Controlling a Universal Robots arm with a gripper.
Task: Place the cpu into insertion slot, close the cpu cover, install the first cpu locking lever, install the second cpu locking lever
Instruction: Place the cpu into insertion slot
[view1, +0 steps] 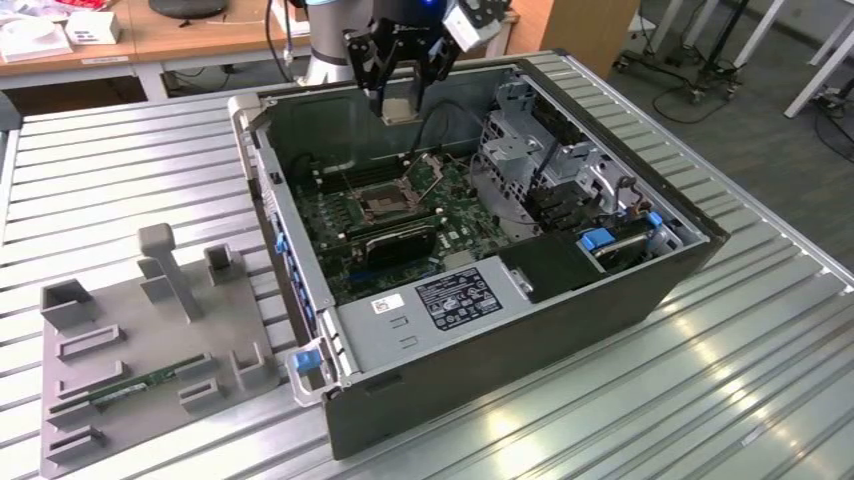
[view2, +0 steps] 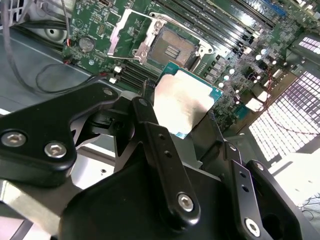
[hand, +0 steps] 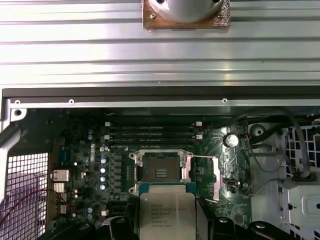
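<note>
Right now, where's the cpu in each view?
Exterior view: the cpu hangs in the end effector, top centre, above the open case.
Second wrist view: the cpu, silvery face showing, just short of the socket.
First wrist view: the cpu, printed face showing, beside the socket.
Shared landmark: the socket, empty.

The black two-fingered pincer (view1: 398, 105) hangs pointing downward from the arm's wrist, near the desk (view1: 747, 330)'s far edge in the exterior view, fingers (view2: 145, 112) clamped on a small flat square silvery-grey cpu (view2: 182, 100).
</note>
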